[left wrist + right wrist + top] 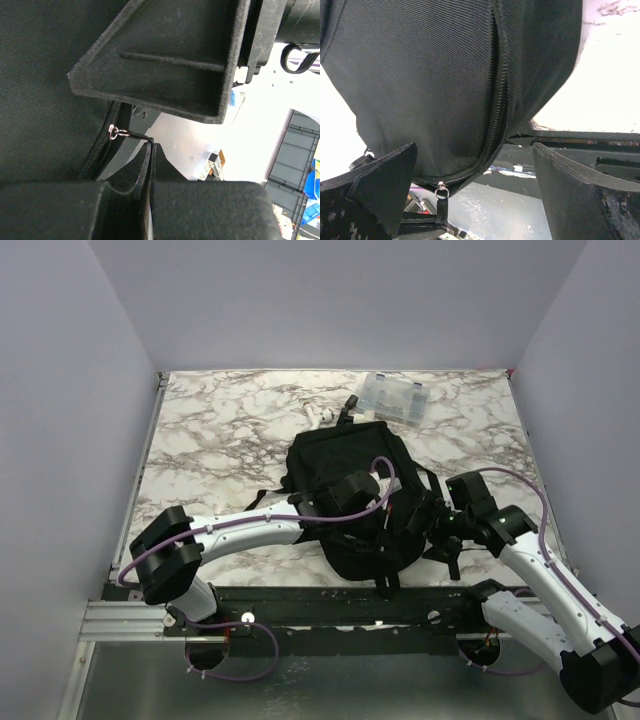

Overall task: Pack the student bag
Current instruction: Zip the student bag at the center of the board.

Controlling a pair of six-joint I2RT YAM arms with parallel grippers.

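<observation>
Packing is seemingly just beginning: the backpack (350,490) is lying at the near edge of the table (220,430), the left gripper (150,147) pinching its zip pull (116,132), the right gripper (474,148) gaping alongside, a clear box (396,397) waiting outside

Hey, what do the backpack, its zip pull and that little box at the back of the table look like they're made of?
The backpack looks like black woven synthetic fabric, matte, with fine ribbed weave lines. The zip pull has a small shiny ring, likely metal, with a black cord. The box seems clear hard plastic: see-through, dividers showing.
</observation>
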